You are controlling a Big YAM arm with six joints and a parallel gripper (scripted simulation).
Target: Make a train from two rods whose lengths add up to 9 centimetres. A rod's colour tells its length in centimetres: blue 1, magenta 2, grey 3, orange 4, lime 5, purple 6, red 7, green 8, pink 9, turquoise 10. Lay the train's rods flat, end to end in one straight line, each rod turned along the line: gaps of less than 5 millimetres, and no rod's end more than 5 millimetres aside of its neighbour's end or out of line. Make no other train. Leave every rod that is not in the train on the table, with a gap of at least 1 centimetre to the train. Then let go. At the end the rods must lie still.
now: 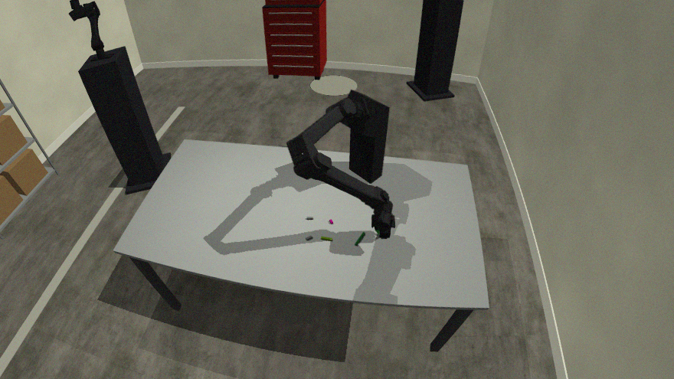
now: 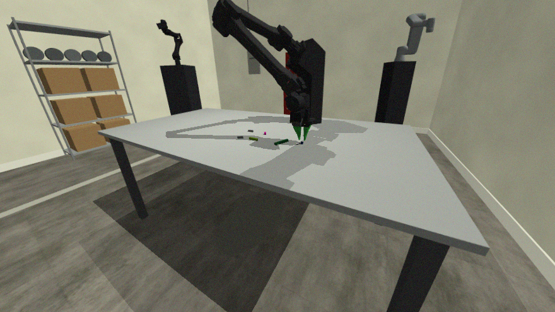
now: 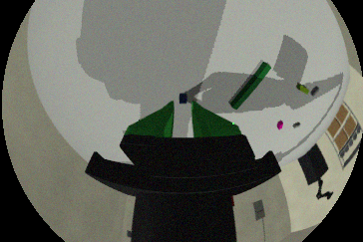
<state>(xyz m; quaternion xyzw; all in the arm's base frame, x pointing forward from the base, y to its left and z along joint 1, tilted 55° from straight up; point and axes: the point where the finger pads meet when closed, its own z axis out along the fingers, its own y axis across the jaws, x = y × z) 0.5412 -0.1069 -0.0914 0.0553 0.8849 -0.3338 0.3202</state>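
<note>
The grey table (image 1: 208, 191) carries everything; the black arm (image 1: 342, 182) reaches out over its middle and turns the gripper (image 2: 301, 133) straight down; in the wrist view the jaws stand part-way apart with bare table showing between the green fingertips, pinching nothing. The green rod (image 3: 250, 85), the eight, lies at about two o'clock from the jaws in that view, its long axis running from seven to one o'clock, flat on the table. The blue rod (image 3: 182, 98), the one that completes nine, sits at twelve o'clock just beyond the fingertips, apart from them and in line with the gap; it is too small to read its axis. I judge the gripper must shift a little toward twelve o'clock and sink to straddle it.
</note>
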